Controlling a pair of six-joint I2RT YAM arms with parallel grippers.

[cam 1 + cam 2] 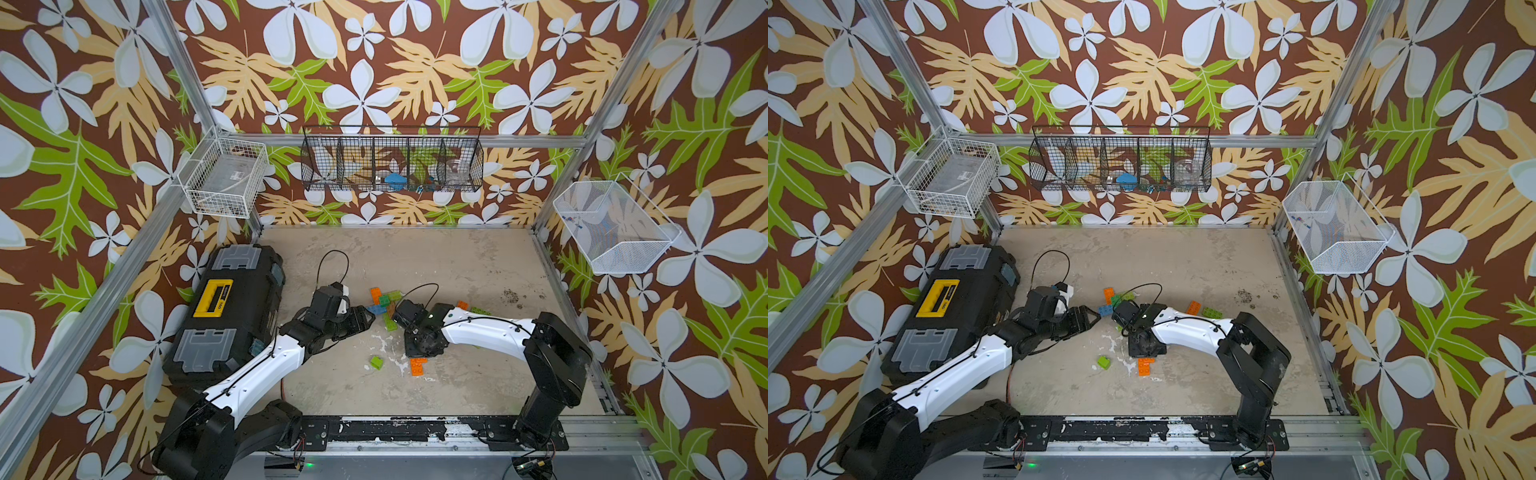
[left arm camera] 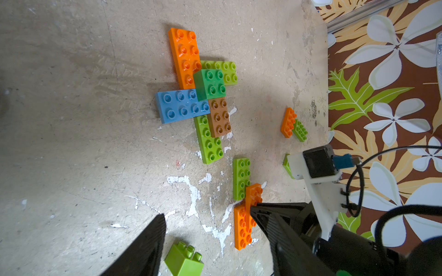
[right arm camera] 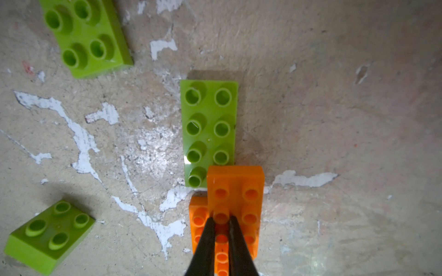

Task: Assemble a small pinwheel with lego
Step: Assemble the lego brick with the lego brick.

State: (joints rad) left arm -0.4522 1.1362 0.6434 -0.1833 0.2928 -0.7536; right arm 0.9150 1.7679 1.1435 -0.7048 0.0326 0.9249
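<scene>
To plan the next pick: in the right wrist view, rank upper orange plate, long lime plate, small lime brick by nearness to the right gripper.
From the right gripper:
1. upper orange plate: at its fingertips.
2. long lime plate: just ahead.
3. small lime brick: apart, to the left.

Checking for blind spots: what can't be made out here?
Black wire basket: contents too small behind mesh, both top views.
Lime studded brick: mostly hidden by white camera mount, left wrist view.
Lower orange studded plate: mostly under upper orange plate in right gripper, right wrist view.

Lego cluster (image 2: pixel 201 95): orange, blue, brown, lime arms around dark green centre; others scattered flat.
</scene>
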